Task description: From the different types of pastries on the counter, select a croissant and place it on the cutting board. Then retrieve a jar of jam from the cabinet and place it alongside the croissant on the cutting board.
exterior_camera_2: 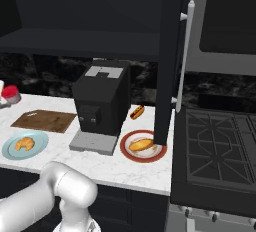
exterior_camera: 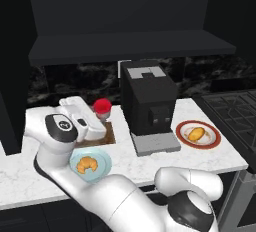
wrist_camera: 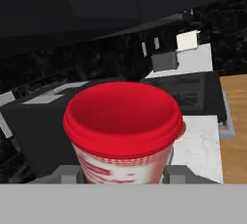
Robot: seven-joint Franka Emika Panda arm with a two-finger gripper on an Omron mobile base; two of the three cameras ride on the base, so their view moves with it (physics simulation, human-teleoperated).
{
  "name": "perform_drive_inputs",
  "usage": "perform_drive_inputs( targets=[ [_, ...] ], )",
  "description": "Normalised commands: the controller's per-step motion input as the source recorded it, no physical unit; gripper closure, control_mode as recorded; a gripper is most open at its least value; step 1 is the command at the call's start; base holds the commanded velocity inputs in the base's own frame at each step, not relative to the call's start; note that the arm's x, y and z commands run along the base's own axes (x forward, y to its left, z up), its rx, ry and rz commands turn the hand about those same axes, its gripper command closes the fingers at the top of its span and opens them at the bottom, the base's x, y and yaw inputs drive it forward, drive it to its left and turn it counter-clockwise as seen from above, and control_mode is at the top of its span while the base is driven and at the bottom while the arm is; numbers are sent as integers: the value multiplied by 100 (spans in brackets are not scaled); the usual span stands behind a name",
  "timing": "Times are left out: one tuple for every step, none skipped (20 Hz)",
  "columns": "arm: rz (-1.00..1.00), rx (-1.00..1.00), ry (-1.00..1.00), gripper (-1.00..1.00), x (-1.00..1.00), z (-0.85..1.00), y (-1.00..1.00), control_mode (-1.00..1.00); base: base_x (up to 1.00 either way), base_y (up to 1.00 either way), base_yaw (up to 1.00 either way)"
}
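1 Jar Held Above the Cutting Board

From left to right in the left base view: the white arm reaches over the counter (exterior_camera: 210, 161), its end effector (exterior_camera: 95, 118) clenched on the jar of jam (exterior_camera: 102, 107), red lid upward, above the far edge of the cutting board (exterior_camera: 107, 137). Just in front of the board, the croissant (exterior_camera: 87, 164) lies on a light-blue plate (exterior_camera: 102, 168). A black coffee machine (exterior_camera: 149, 103) stands at center. To its right, 1 oblong pastry (exterior_camera: 196, 134) rests on a red-rimmed plate (exterior_camera: 214, 138). The hand view shows the jar (wrist_camera: 123, 131) gripped between both fingers. Overhead hangs the dark cabinet (exterior_camera: 130, 21).
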Motion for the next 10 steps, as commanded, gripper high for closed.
perform_drive_inputs(
  targets=[
    [0,37,4,100,17,-23,1,-100,0,0,0],
    [0,17,3,100,25,-20,18,-100,0,0,0],
    [0,10,9,100,44,-27,20,-100,0,0,0],
    [0,6,15,100,53,-31,18,-100,0,0,0],
    [0,7,16,100,59,-33,16,-100,0,0,0],
    [0,7,18,100,55,-39,13,-100,0,0,0],
    [0,9,21,100,59,-37,11,-100,0,0,0],
    [0,11,24,100,58,-36,7,-100,0,0,0],
    [0,11,25,100,61,-31,0,-100,0,0,0],
    [0,12,25,100,57,-29,0,-100,0,0,0]
  ],
)
